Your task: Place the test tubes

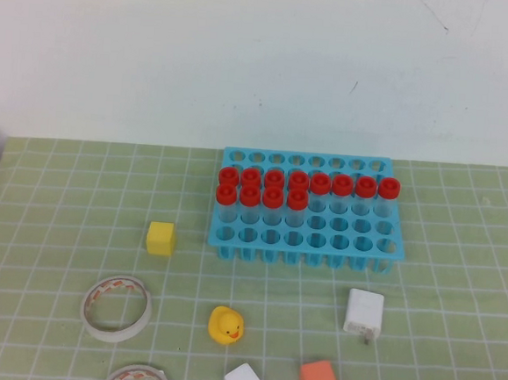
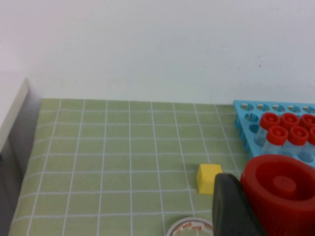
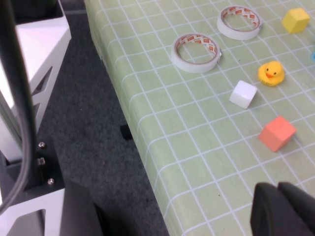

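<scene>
Red-capped test tube point(image 2: 280, 189) is clamped in your left gripper point(image 2: 235, 209), near left, likely cap-up for lowering into the blue rack point(image 1: 301, 246). Right gripper point(image 3: 285, 211) clenched empty, idle beyond the near-right table edge.

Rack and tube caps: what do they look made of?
Rack: blue moulded plastic, probably; uniform matte colour, regular hole grid. Caps: red plastic, slight sheen, concentric moulded rings on top. Left gripper holds one capped tube left of the rack; right gripper, shut, hangs by the table's near edge.
</scene>
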